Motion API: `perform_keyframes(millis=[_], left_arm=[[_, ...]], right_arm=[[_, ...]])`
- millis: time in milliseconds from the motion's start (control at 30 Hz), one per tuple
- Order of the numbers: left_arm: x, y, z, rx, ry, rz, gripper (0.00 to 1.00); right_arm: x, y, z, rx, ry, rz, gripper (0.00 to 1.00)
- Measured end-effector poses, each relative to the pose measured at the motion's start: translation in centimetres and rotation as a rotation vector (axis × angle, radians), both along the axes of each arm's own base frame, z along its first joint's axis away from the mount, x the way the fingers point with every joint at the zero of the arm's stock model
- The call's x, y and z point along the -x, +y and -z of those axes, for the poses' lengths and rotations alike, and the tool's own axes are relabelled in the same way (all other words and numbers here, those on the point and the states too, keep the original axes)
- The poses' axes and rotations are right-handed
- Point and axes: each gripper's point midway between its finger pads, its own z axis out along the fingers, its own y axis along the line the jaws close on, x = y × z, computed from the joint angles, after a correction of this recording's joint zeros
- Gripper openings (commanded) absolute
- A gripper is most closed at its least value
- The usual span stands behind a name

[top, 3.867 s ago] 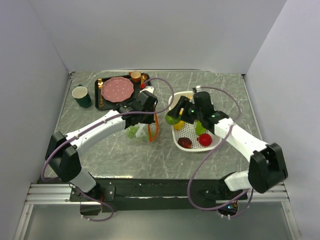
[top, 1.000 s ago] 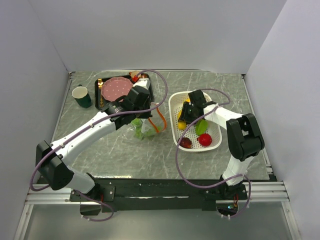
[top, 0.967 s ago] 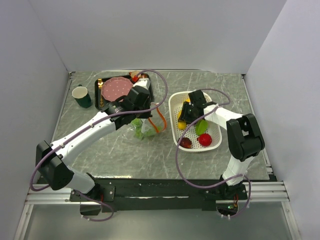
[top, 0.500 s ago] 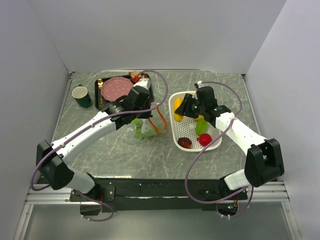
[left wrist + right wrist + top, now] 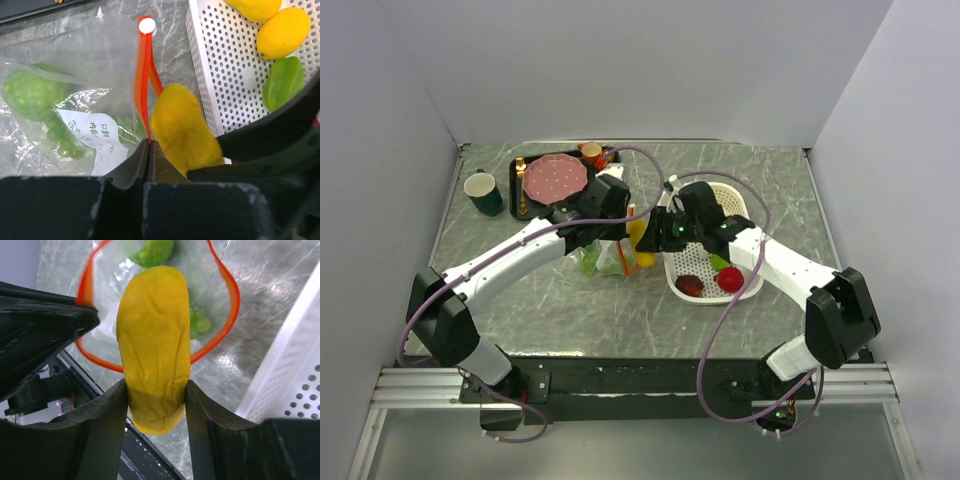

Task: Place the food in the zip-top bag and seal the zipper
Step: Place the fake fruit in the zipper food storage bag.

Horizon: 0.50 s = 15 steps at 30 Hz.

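now | right jaws grip yellow food (image 5: pixel 154 347) between them, over zip-top bag (image 5: pixel 60 60) | left jaws pinch zipper (image 5: pixel 142 85)

I saw the zip-top bag (image 5: pixel 75 75) as thin clear plastic, crinkled and glossy, its zipper (image 5: pixel 142 75) smooth orange-red plastic. The yellow food piece (image 5: pixel 155 345) looked matt and faintly wrinkled. The basket (image 5: pixel 220 75) was matt white perforated plastic, the table (image 5: pixel 270 285) a grey marbled surface with a slight sheen. The right gripper (image 5: pixel 155 390) had matt black fingers (image 5: pixel 107 415).

The yellow food piece (image 5: pixel 154 345) has wrinkled skin. The clear bag (image 5: pixel 75 45) carries an orange-red zipper (image 5: pixel 142 75) and shows green pieces (image 5: pixel 32 92) inside. The basket (image 5: pixel 225 85) is white and dotted with holes. At eleven o'clock is a pink speckled plate (image 5: pixel 555 178). The worktop (image 5: pixel 620 310) is grey and marbled.
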Motion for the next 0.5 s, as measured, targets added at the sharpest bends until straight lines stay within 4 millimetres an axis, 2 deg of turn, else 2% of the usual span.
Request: perform_keyframes(millis=[300,400,500], left_arm=[[0.1,0.1,-0.5,0.011,-0.007,0.002,0.01],[0.3,0.2,-1.0,0.023,-0.015,0.004,0.01],[0.6,0.2,-1.5,0.040,-0.019,0.008,0.01]], right_arm=[[-0.7,1.9,3.9,0.009,0.108,-0.014,0.38],[-1.8,2.9,4.0,-0.020,0.121,0.002,0.39],[-3.0,4.2,3.0,-0.076,0.110,0.011,0.45]])
